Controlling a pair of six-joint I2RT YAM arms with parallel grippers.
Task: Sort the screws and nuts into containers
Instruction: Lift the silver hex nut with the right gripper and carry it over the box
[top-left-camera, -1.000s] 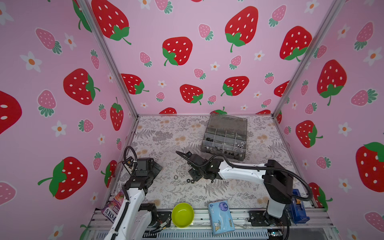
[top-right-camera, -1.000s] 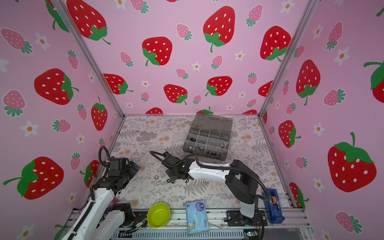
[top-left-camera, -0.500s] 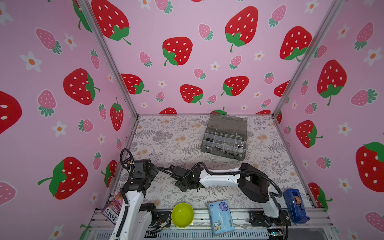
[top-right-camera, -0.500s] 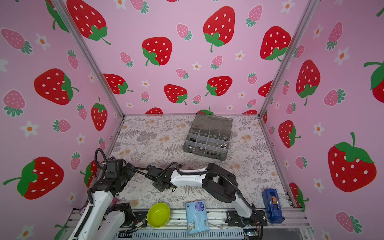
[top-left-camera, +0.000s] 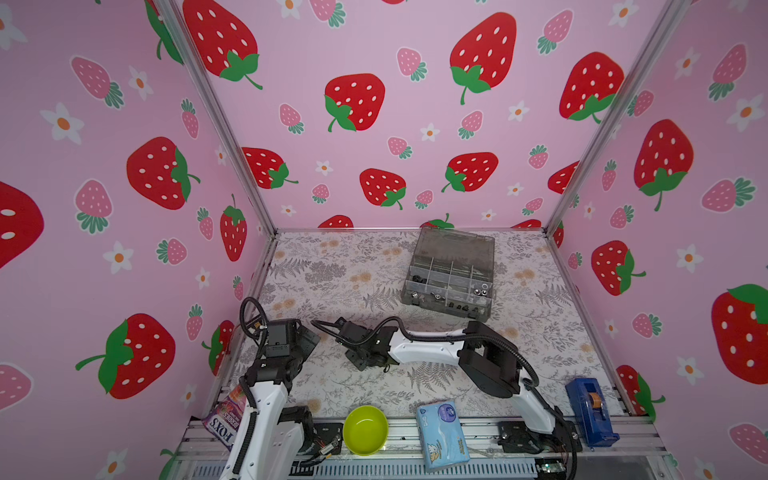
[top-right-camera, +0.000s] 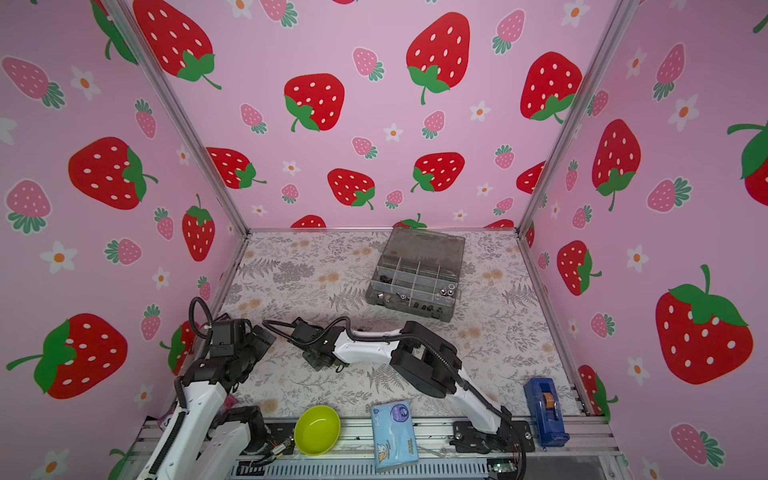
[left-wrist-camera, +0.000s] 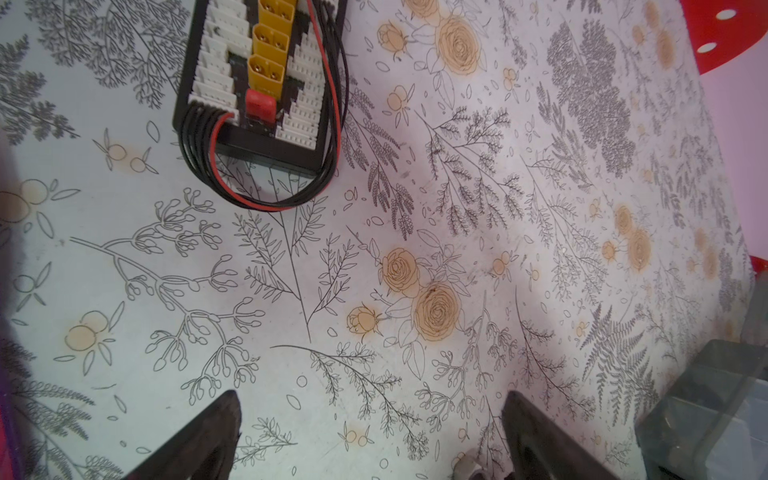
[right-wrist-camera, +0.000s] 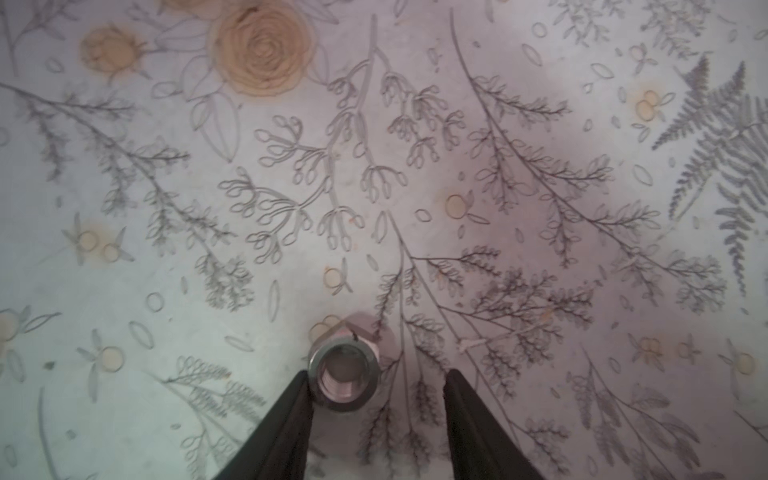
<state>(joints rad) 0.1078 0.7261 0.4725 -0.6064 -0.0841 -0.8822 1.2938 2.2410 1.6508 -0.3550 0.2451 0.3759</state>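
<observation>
Right claw (top-left-camera: 372, 363): lower centre in a top view, released, straddling silver nut (right-wrist-camera: 344, 374) for your pinch.
Silver nut: on counter (right-wrist-camera: 540, 208), touching one finger (right-wrist-camera: 291, 407).
Left claw (left-wrist-camera: 370, 395): released, empty.

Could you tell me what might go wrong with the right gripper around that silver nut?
The nut sits off-centre in the open right gripper, touching one finger with a gap to the other; closing may push or roll it out.
The organizer box is far from the gripper, so a weak pinch could drop the nut on the way.
</observation>
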